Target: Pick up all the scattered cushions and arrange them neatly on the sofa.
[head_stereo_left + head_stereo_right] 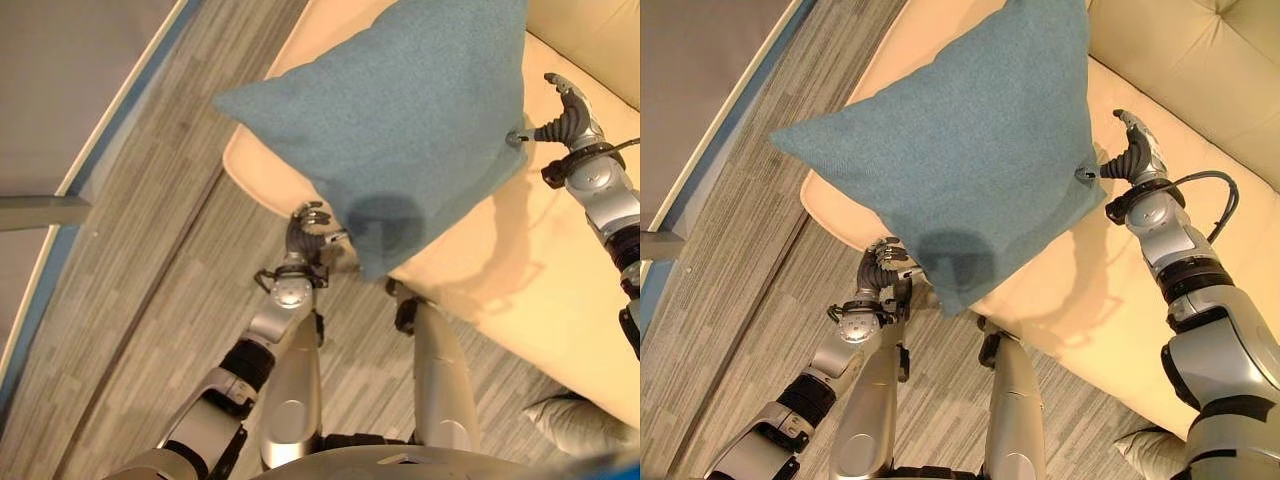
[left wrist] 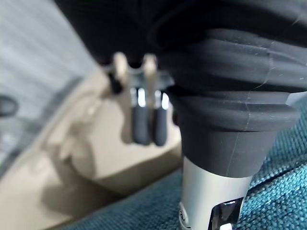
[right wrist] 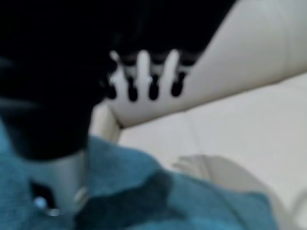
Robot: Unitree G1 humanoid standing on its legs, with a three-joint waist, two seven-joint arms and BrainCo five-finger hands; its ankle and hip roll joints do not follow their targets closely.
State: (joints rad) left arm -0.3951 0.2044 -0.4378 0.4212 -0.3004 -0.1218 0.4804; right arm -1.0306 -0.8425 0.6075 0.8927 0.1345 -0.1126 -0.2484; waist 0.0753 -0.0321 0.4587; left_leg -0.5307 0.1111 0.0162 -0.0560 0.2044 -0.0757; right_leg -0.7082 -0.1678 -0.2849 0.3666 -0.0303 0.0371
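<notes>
Currently a teal cushion (image 1: 960,150) fills the upper centre of both eye views, raised above the front edge of the cream sofa (image 1: 1200,70), which runs from the top centre down toward the lower right. The cushion hangs tilted, one corner pointing to the left of the frame and another down toward centre.

Right hand (image 1: 1133,150): at the cushion's right-hand corner, right of centre, touching the fabric edge. Fingers look fairly straight in the right wrist view (image 3: 144,72), with teal fabric against the thumb side; a firm pinch cannot be confirmed.

Left hand (image 1: 883,268): at the cushion's lower edge, just left of centre, fingers curled upward beside the fabric. In the left wrist view its fingers (image 2: 142,122) hang together, clear of the cloth, with teal weave beside the thumb.

A second, pale grey cushion (image 1: 580,425) lies on the striped grey floor (image 1: 150,250) at the lower right corner, beside the sofa's front.
</notes>
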